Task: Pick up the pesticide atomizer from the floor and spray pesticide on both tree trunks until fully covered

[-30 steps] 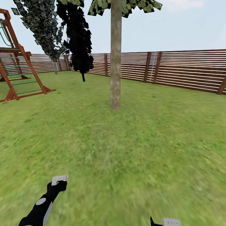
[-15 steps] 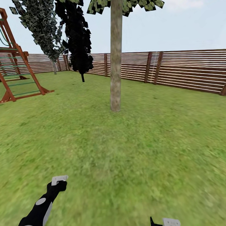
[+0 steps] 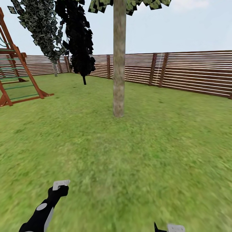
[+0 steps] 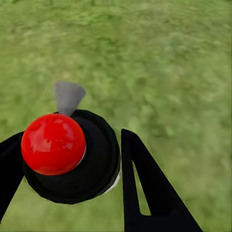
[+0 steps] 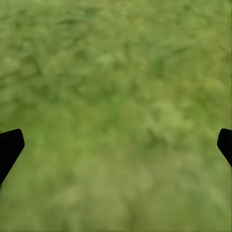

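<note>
The left gripper [image 4: 72, 164] clamps the pesticide atomizer [image 4: 72, 154], nozzle toward the grass [image 4: 169, 63]; the right gripper [image 5: 116, 145] gapes.

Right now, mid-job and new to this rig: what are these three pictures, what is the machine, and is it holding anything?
The machine is a wheeled robot with two arms that end in two-fingered grippers. The big picture is from its head camera, looking over the green grass lawn to a thick grey-brown tree trunk, a brown slat fence and a red-brown wooden play frame. The left gripper shows low in it. The other two pictures come from cameras at each wrist. The left one shows a black round bottle with a glossy red ball and a grey nozzle held between the fingers. The right gripper is open over bare grass.
</note>
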Motion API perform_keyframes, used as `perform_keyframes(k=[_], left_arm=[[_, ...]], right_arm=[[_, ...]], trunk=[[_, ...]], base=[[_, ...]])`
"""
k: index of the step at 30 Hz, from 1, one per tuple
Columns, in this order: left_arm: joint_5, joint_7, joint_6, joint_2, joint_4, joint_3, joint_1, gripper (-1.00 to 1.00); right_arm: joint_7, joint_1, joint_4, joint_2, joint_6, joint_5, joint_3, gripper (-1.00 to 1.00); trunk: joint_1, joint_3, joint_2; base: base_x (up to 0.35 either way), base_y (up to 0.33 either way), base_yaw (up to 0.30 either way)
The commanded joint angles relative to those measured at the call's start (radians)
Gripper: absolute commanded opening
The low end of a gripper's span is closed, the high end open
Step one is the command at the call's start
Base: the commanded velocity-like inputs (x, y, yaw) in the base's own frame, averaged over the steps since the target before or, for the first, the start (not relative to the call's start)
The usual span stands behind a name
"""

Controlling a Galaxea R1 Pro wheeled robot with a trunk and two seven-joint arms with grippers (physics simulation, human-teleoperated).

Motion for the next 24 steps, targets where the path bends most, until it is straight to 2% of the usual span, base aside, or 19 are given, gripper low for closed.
perform_keyframes(k=[1,24], left_arm=[[0.0,-0.001,0.0,0.0,-0.001,0.0,0.0,-1.0],[-0.001,-0.001,-0.001,-0.001,0.0,-0.001,0.0,-1.0]], right_arm=[[0.0,0.0,0.0,0.0,0.0,0.0,0.0,1.0],[0.0,0.0,0.0,0.0,0.0,0.001,0.0,1.0]], trunk=[[0.0,0.0,0.0],[0.0,0.0,0.0]], base=[[0.338,0.0,0.0],[0.338,0.0,0.0]])
